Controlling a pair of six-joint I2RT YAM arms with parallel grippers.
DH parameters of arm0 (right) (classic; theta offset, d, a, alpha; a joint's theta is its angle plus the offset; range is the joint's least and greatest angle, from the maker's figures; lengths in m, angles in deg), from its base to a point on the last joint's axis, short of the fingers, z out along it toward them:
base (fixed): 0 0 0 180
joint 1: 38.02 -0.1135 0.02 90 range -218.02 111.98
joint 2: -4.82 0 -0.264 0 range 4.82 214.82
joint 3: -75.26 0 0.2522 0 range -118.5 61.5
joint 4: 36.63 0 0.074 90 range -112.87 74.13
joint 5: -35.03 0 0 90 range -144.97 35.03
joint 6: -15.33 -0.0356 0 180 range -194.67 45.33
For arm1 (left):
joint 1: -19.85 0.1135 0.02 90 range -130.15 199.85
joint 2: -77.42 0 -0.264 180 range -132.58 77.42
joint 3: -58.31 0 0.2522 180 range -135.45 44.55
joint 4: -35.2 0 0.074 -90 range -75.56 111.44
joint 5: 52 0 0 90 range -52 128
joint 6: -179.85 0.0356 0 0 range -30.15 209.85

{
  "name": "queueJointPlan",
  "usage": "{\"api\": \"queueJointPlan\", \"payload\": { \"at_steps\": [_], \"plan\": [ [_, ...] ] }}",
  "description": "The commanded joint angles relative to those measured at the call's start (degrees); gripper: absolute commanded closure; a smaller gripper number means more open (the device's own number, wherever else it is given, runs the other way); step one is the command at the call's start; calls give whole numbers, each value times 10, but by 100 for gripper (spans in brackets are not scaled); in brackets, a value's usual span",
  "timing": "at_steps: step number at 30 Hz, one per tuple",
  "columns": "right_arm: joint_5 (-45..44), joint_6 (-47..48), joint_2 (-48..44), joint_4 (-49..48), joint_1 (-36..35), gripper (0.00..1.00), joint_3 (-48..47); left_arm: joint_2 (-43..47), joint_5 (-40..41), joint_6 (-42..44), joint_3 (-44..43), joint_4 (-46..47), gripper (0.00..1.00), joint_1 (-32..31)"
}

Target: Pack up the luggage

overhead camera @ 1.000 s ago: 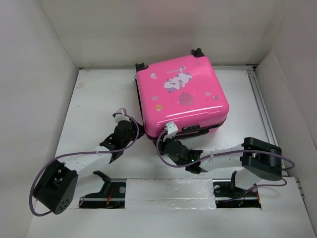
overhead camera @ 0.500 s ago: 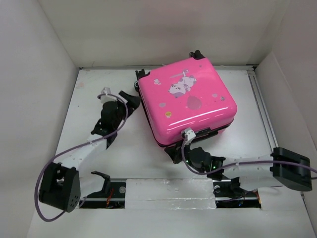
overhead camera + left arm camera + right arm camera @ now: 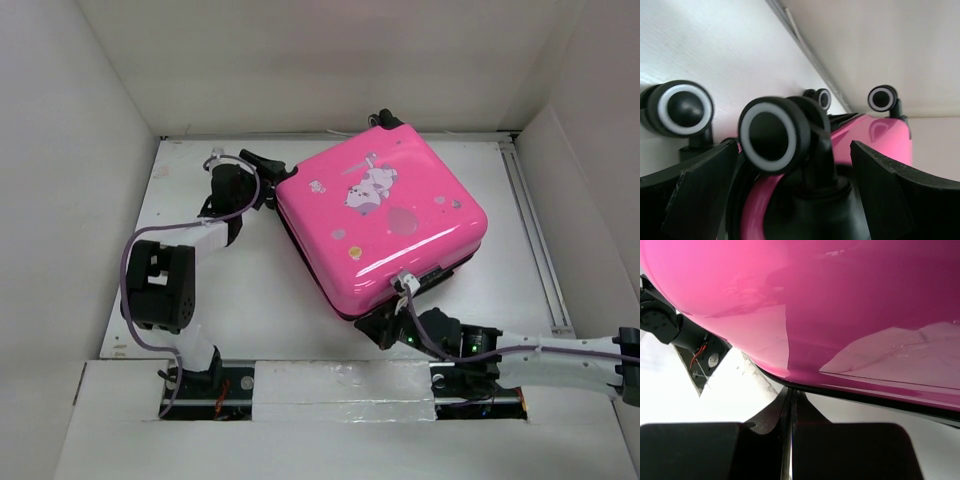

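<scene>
The luggage (image 3: pixel 385 215), a bright-pink hard-shell case with a cartoon print, lies shut and flat on the table, turned at an angle. My left gripper (image 3: pixel 265 175) is at its far-left corner, open. In the left wrist view the left gripper (image 3: pixel 792 150) straddles one black caster wheel (image 3: pixel 772 135), whose stem stands between the fingers (image 3: pixel 700 192). Other wheels (image 3: pixel 682 107) show behind. My right gripper (image 3: pixel 372 322) is shut at the near edge. In the right wrist view the right gripper (image 3: pixel 790 392) has its tips against the black seam under the pink shell (image 3: pixel 815 300).
White walls enclose the table on three sides. A metal rail (image 3: pixel 525 210) runs along the right edge. A taped bar (image 3: pixel 340 385) crosses the front between the arm bases. The left arm's elbow (image 3: pixel 155 285) stands upright at the near left.
The luggage has turned further and slid to the right. My left gripper has opened and travelled to the far-left wheel corner. My right gripper stayed shut at the near edge, following it.
</scene>
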Motion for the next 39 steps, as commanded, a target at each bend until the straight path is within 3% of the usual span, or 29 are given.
{"api": "queueJointPlan", "payload": {
  "at_steps": [1,5,9,10,13,14,16,18,24,32,35,39],
  "plan": [
    [37,-9,-4,-8,-16,100,-32,-18,-13,-29,-33,49,9,4],
    [37,-9,25,-8,-16,100,-37,-67,-41,-69,-53,100,9,4],
    [30,-21,33,-13,-16,100,-37,-116,-64,-126,-58,217,18,4],
    [24,-27,33,-13,-16,100,-37,-123,-64,-151,-47,244,31,4],
    [18,-27,19,-13,-16,100,-37,-145,-64,-179,-35,324,56,9],
    [10,-27,19,-13,-16,100,-37,-150,-56,-192,-35,333,71,16],
    [17,-21,13,-13,-1,100,-37,-150,-50,-192,-35,344,89,23],
    [39,-21,13,-13,29,100,-37,-137,-45,-185,-35,344,100,30],
    [135,24,20,-13,150,100,-52,-34,-23,-124,65,358,100,60],
    [333,114,115,-24,428,100,-167,233,33,-63,307,339,100,67],
    [396,120,165,-24,481,100,-220,355,45,-44,376,276,100,61],
    [417,120,173,-22,465,100,-190,505,76,-3,334,111,100,75]
  ]
}}
